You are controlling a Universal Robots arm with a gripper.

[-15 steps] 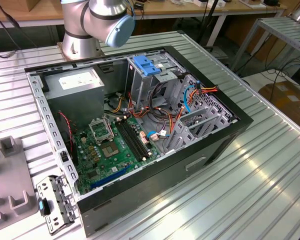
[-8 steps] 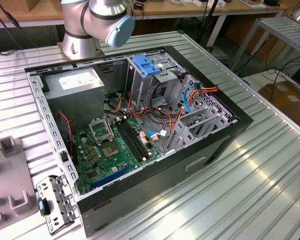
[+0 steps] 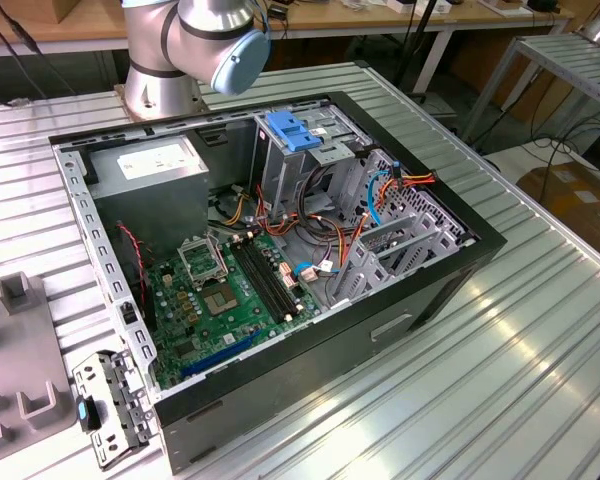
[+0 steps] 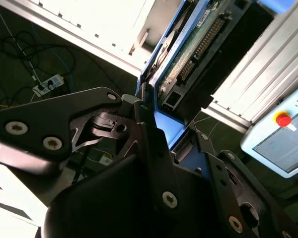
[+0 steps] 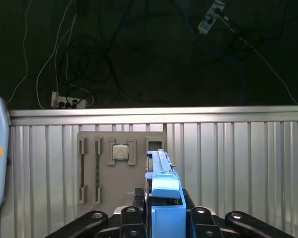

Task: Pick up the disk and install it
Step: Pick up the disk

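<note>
Gripper (image 5: 165,220) clenched on the disk (image 5: 161,173), with the black fingers (image 4: 145,121) pressing its two flat sides. The disk is held edge-on, blue carrier rail toward the first wrist camera, ribbed metal surface (image 5: 238,163) behind it. In that view it overlaps one edge of a grey fixture plate (image 5: 97,168), which carries a square chip (image 5: 120,152). The second wrist view shows the disk's green circuit-board face. In the exterior view an open computer case (image 3: 450,270) sits to the exterior view's right of the fixture plate.

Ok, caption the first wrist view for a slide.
Gripper holds the disk edge-on, grey fixture plate beyond it.
</note>
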